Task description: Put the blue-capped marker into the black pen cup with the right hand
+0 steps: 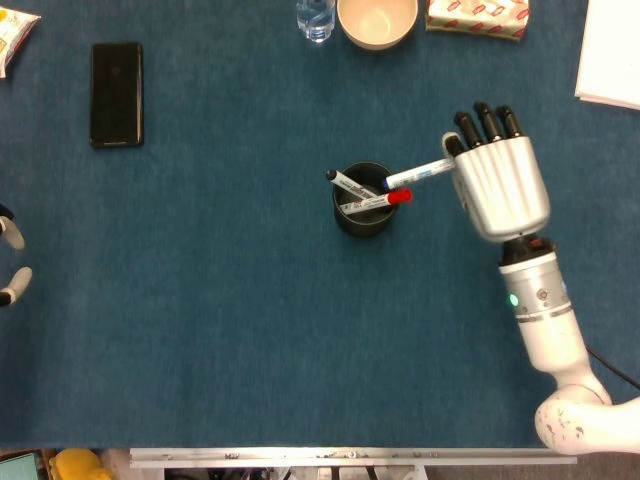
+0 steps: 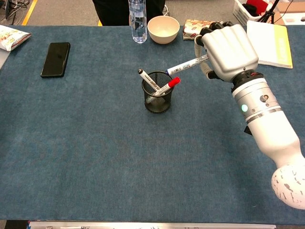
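Right arm: I had it reaching in from the near right edge of the desk [image 2: 86, 157], forearm angled up toward the middle.

Right hand [image 1: 497, 185]: back of the hand faced both cameras, fingers curled round the rear end of the blue-capped marker [image 1: 418, 174]. I could not see the palm side, so I cannot tell exactly which fingers bore the load.

Marker: held above the desk, tilted, free end dipping toward the black pen cup [image 1: 365, 199]. In the head view that end overlapped the cup's right rim; in the chest view it sat just above and right of the rim. My judgement: tip was at the mouth but not yet inside, and I held it slanted so it could slide in on release.

Pen cup: mesh, upright, mid-desk. It already held a red-capped marker [image 2: 167, 86] and a black-capped one [image 2: 147, 78], both leaning out over the rim, which I judged could deflect the incoming tip.

Left hand [image 1: 10, 262]: only fingertips showed at the left edge of the head view; whether it held anything I cannot tell.

Far side: phone [image 2: 55, 59] toward the far left; water bottle [image 2: 137, 21], bowl [image 2: 163, 28] and a wrapped packet [image 1: 477, 17] along the far edge; notebook [image 2: 272, 43] at the far right corner.
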